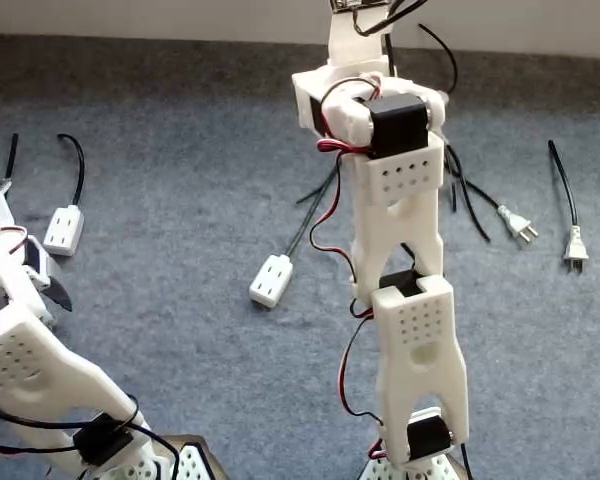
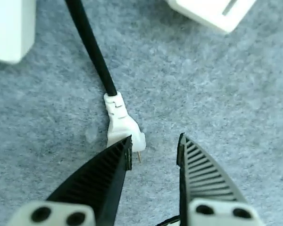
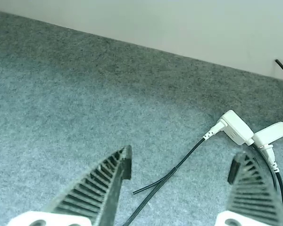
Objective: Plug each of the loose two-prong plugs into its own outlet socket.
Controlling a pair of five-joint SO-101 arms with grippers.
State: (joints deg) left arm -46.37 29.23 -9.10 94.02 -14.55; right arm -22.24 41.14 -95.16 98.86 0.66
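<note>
In the left wrist view my left gripper (image 2: 154, 146) is open just above the carpet. A white two-prong plug (image 2: 123, 128) on a black cord lies against the tip of one finger (image 2: 114, 162), its prongs poking into the gap. Two white socket blocks (image 2: 8, 28) (image 2: 212, 12) lie just beyond it. My right gripper (image 3: 181, 157) is open wide over carpet crossed by black cords near the wall, with two white cord ends (image 3: 233, 127) beyond it. In the high view, sockets lie at the left (image 1: 63, 230) and the centre (image 1: 271, 280), and two loose plugs (image 1: 520, 228) (image 1: 575, 250) at the right.
The right arm (image 1: 400, 200) stretches from the front edge to the back of the grey carpet, crossing over black cords (image 1: 470, 195). The left arm (image 1: 30, 360) sits at the front left. Open carpet lies between the sockets and along the right front.
</note>
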